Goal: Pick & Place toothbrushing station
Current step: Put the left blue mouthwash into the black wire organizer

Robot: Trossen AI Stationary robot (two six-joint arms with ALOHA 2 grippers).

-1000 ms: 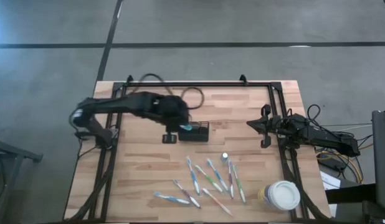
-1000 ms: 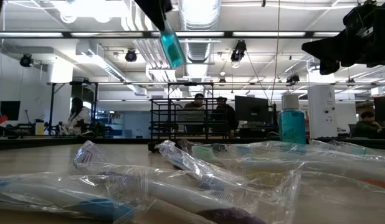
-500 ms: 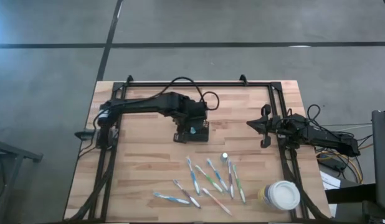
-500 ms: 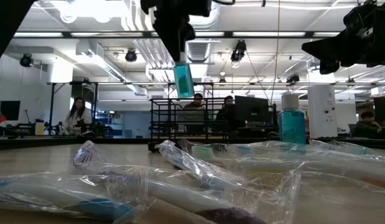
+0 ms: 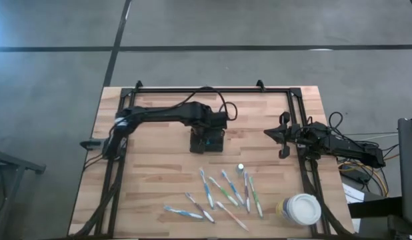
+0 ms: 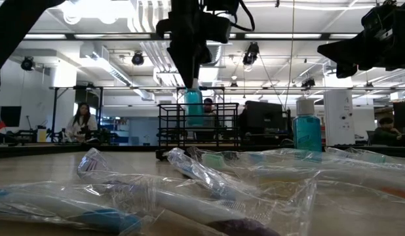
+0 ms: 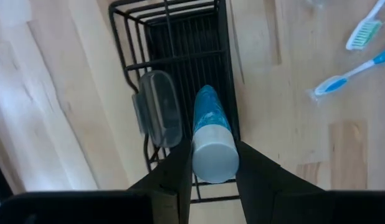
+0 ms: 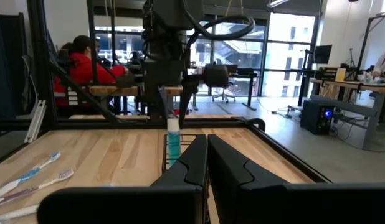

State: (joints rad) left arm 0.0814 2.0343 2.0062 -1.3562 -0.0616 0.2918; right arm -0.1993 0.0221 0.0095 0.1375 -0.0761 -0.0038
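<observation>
Left end effector (image 7: 212, 163) moved over caddy (image 5: 207, 141), gripping blue bottle (image 7: 210, 134).

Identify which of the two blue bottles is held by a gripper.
The blue bottle over the black caddy, clamped in the left gripper. The other bottle stands free on the table.

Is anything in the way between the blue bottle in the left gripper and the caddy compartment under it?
Nothing visible. The left gripper holds the blue bottle upright over an open compartment of the black wire caddy. A clear case sits in the neighbouring compartment, beside the bottle's path.
</observation>
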